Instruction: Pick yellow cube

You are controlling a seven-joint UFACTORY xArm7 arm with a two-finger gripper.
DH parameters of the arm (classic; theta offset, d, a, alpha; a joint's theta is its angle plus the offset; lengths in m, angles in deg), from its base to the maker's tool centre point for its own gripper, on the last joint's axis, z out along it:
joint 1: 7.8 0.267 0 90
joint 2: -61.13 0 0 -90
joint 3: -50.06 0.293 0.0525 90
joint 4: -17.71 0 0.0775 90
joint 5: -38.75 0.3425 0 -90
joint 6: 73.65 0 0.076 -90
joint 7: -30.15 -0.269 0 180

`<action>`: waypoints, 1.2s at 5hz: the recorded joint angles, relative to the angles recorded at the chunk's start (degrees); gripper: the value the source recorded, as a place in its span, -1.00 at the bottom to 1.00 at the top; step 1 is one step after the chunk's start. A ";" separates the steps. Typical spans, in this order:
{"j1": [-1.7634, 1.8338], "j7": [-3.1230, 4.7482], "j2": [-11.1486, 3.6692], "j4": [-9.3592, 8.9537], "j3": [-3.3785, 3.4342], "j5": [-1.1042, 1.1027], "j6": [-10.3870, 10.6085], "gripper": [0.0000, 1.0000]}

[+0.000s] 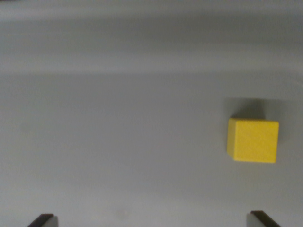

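On the plain grey table [118, 118], the gripper [154, 220] hangs with its two dark fingertips spread wide and empty, while the yellow cube [253, 140] sits at the wrist view's right, seemingly light, rigid, smooth-faced, best pinched across opposite flat sides, bearing no legible writing.

Plain grey surface [118, 142] fills whole wrist view, spreading ahead of claw and to both sides. Matte, unmarked, slightly blurred. Paler horizontal bands [142, 42] across far part, well ahead of claw. Soft dark shadow [246, 108] ahead-right of claw.
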 joint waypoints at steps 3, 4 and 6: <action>-0.69 1.29 -2.28 -0.74 -0.35 0.20 2.73 -1.00; -1.39 2.58 -4.56 -1.47 -0.69 0.40 5.45 -1.00; -2.05 3.81 -6.73 -2.17 -1.03 0.59 8.05 -1.00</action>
